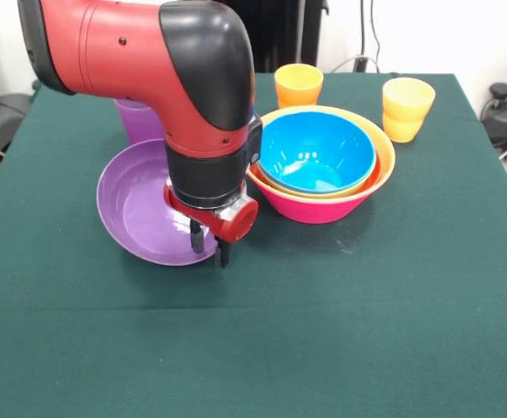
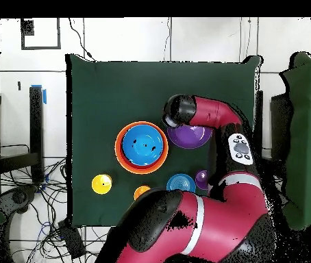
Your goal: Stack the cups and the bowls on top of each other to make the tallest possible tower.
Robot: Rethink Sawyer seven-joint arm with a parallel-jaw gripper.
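Note:
The tower point(image 1: 319, 161) is a large pink bowl point(image 1: 310, 209) with an orange bowl and a blue bowl point(image 1: 314, 152) nested inside; from overhead it lies centre-left point(image 2: 142, 145). A purple bowl point(image 1: 140, 209) lies to its left in the front view, to its right seen from overhead point(image 2: 192, 137). My gripper point(image 1: 210, 248) points down at this bowl's near right rim, one finger inside and one outside, half open. An orange cup point(image 1: 298, 84), a yellow cup point(image 1: 407, 109) and a purple cup point(image 1: 136, 117) stand at the far side. A small blue bowl point(image 2: 181, 183) shows only from overhead.
The arm point(image 1: 175, 78) hides the small blue bowl and part of the purple cup in the front view. The green tablecloth point(image 1: 341, 331) runs to the near edge. From overhead the cups point(image 2: 102, 183) line up near the robot's base.

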